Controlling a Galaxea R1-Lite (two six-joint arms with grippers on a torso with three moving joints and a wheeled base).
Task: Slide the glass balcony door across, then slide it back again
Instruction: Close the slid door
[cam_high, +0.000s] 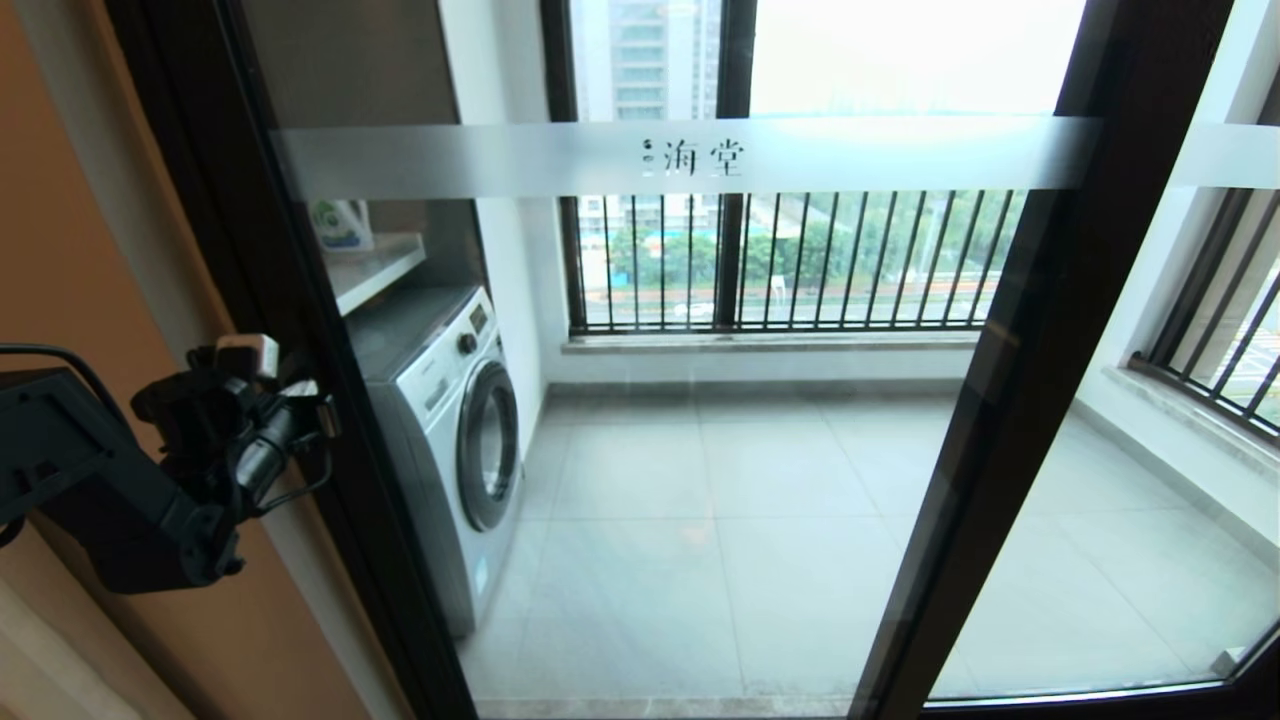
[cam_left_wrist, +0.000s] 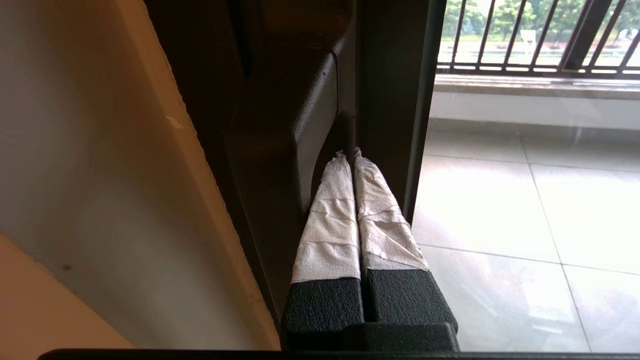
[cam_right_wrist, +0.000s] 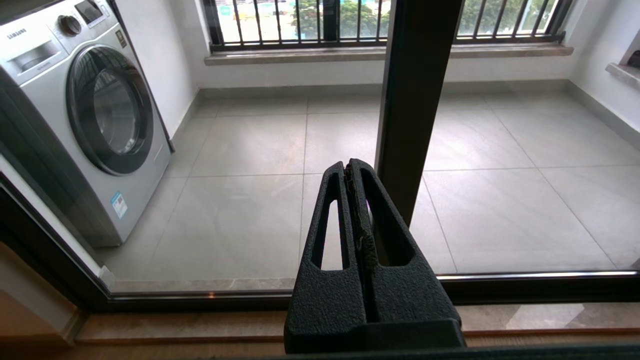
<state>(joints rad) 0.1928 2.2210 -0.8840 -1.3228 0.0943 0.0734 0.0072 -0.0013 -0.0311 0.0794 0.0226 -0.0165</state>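
We see the glass balcony door (cam_high: 700, 400) filling the doorway ahead, the washing machine (cam_high: 450, 440) behind it. Our left gripper (cam_left_wrist: 350, 152), fingers pressed together, pokes beside the door's dark handle (cam_left_wrist: 290, 140). Our right gripper (cam_right_wrist: 350, 165), fingers together, hangs free.

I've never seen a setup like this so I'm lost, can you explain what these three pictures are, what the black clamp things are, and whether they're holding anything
This is a two-armed robot facing a sliding glass door to a balcony. The wide picture comes from a camera on its head. The other two come from cameras on its wrists, looking along each pincer.

The left pincer has white-wrapped fingers, pressed together with nothing between them. Their tips are tucked behind the door's dark handle, at the frame's left edge.

The right pincer is also shut and empty, hanging in front of the glass; the head picture does not show it.

Beyond the glass are a washing machine, a tiled floor and a railed window.
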